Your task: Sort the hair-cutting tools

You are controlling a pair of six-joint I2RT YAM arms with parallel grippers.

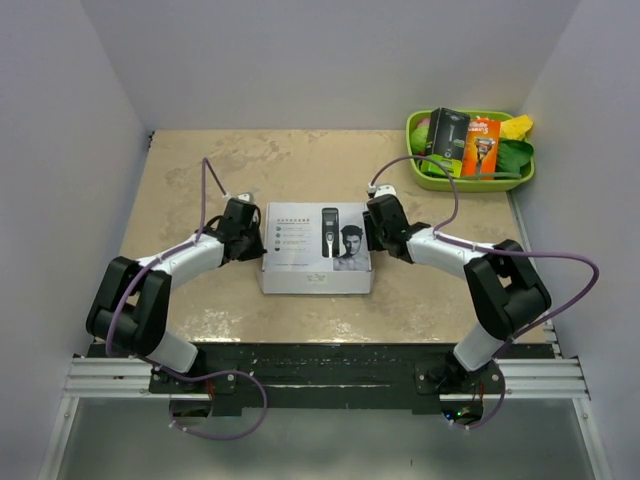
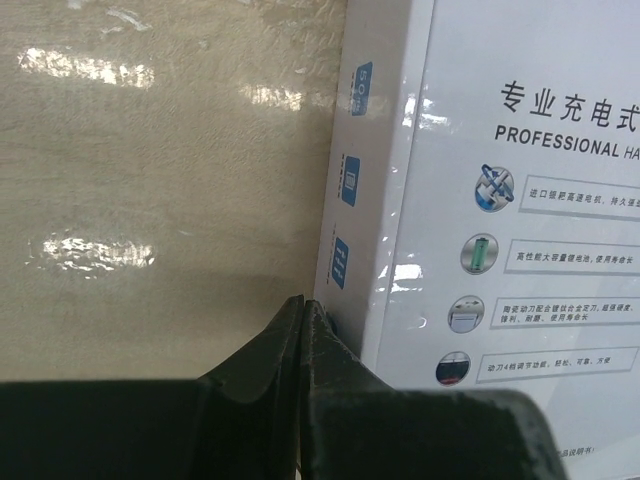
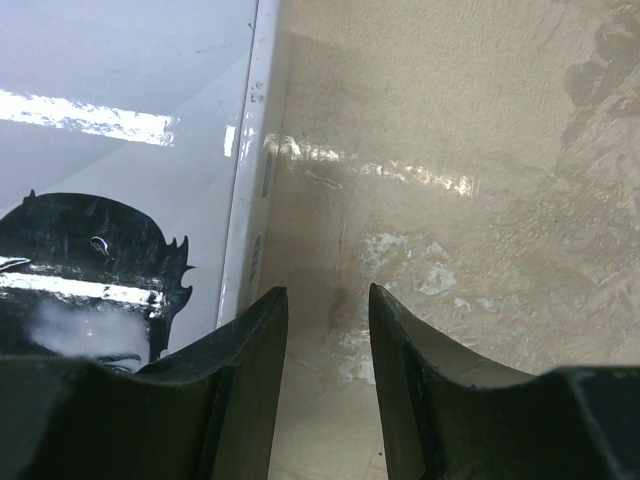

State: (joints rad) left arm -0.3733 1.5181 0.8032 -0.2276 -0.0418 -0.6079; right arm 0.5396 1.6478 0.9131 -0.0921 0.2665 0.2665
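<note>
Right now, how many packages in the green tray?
2: a black package at the left of the green tray, an orange package just right of it. Others may be hidden underneath.

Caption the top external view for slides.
Left gripper, shut, and right gripper, open, flank the white box; green tray at back right.

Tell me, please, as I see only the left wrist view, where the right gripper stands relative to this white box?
Observer: The right gripper sits at the right edge of the white box, opposite the left gripper.
Operator: Are its jaws shut like the left ones?
Observer: No, they stand apart, with only bare table between them.
Operator: Is anything else on the table?
Observer: Yes, a green tray holding packaged razors sits in the far right corner.
</note>
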